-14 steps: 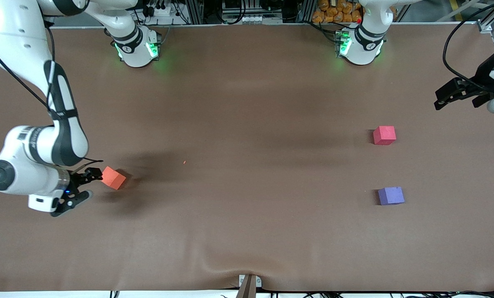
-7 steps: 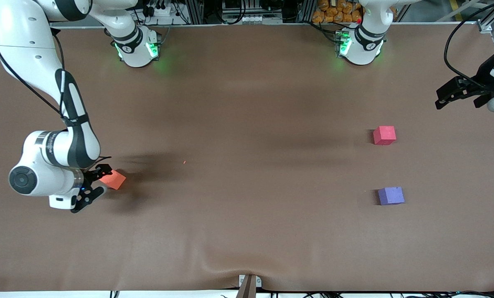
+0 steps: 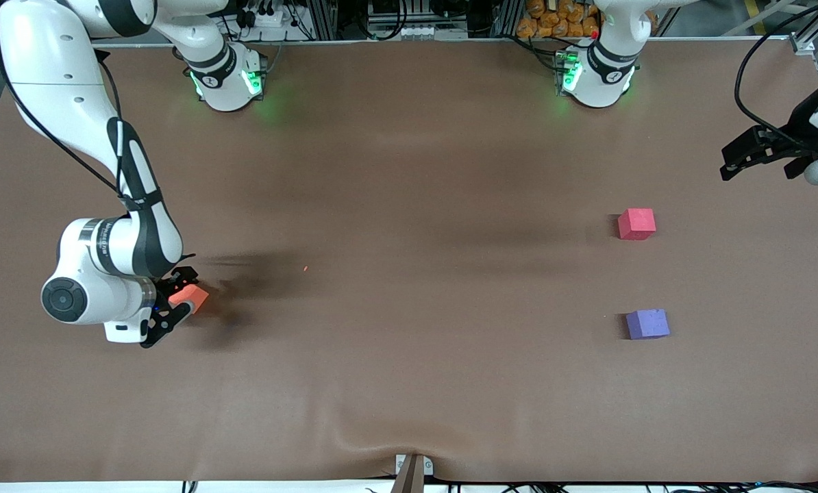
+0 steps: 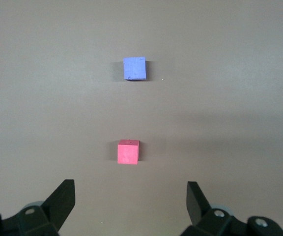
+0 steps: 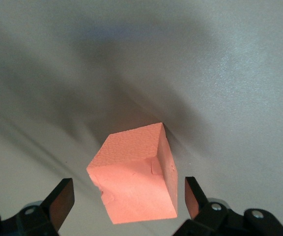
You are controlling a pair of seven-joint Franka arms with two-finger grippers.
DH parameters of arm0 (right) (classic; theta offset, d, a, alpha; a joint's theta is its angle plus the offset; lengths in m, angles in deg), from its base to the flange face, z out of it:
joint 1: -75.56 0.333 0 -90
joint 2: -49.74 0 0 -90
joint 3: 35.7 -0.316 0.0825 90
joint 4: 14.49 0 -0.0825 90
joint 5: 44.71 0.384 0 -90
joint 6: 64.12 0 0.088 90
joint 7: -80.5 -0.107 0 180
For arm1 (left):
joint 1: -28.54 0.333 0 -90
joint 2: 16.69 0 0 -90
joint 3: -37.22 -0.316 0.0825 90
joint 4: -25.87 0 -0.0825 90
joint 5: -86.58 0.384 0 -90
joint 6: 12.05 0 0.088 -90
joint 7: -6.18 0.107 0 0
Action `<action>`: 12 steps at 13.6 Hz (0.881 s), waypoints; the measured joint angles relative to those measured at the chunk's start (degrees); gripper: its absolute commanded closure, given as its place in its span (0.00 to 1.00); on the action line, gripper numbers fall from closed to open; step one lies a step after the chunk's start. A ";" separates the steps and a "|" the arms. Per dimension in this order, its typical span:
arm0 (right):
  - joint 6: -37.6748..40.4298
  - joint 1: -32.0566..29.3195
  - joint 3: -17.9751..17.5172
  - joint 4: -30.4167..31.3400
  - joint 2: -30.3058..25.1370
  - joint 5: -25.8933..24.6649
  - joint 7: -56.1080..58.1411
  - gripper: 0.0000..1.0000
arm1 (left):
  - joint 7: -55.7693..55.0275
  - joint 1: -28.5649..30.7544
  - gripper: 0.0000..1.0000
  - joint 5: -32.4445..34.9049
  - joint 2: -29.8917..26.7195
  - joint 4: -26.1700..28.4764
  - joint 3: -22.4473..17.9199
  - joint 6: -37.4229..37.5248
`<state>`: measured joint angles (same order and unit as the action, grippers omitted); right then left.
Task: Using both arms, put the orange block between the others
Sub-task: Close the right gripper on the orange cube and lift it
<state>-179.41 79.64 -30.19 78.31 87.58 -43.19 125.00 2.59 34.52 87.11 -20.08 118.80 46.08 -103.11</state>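
Reaching low at its own end of the table (image 3: 409,383), the right gripper (image 3: 176,305) has its 2 fingers spread wide on either side of the orange block (image 3: 191,297), which sits on the brown cover. In the right wrist view the orange block (image 5: 134,174) lies between the 2 black fingertips (image 5: 60,199), turned at an angle to them, with a gap showing on each side, so nothing is clamped.

At the left arm's end of the table rest the 2 other cubes, well apart from the orange one. The pinkish-red cube (image 3: 636,224) lies farther from the front camera and the purple-blue cube (image 3: 647,324) nearer to it, with bare cover between them.

The left gripper (image 3: 758,154) waits in the air over the table's edge at the left arm's end, its fingers wide apart and holding nothing. Its wrist view looks down on the pinkish-red cube (image 4: 128,151) and the purple-blue cube (image 4: 134,68).
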 measured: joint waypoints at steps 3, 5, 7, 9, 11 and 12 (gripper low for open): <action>-0.71 0.00 0.03 0.52 0.55 0.00 0.99 0.00 | 0.00 0.00 0.00 0.00 -0.01 0.00 0.09 0.00; -2.90 0.00 0.03 1.94 0.75 0.00 1.93 0.00 | 0.00 -0.01 0.00 0.00 -0.01 0.00 0.13 0.00; -3.95 0.00 0.03 2.79 0.96 0.00 2.16 0.09 | 0.00 -0.01 0.00 0.00 -0.01 0.01 0.16 0.02; -4.08 0.01 0.03 2.86 1.01 0.00 2.33 0.48 | 0.00 0.00 0.00 0.00 -0.07 0.03 0.15 0.02; -4.36 0.02 0.03 2.79 1.01 0.00 2.37 0.68 | 0.00 0.03 0.00 0.00 -0.22 0.02 0.14 0.02; -4.55 0.02 0.04 2.64 1.00 0.00 2.37 0.68 | 0.00 0.03 0.00 0.00 -0.30 0.02 0.12 0.02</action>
<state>-183.97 79.66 -30.14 80.95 88.58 -43.19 127.37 2.59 34.55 87.11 -20.38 118.82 46.20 -103.09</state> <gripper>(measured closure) 0.229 0.000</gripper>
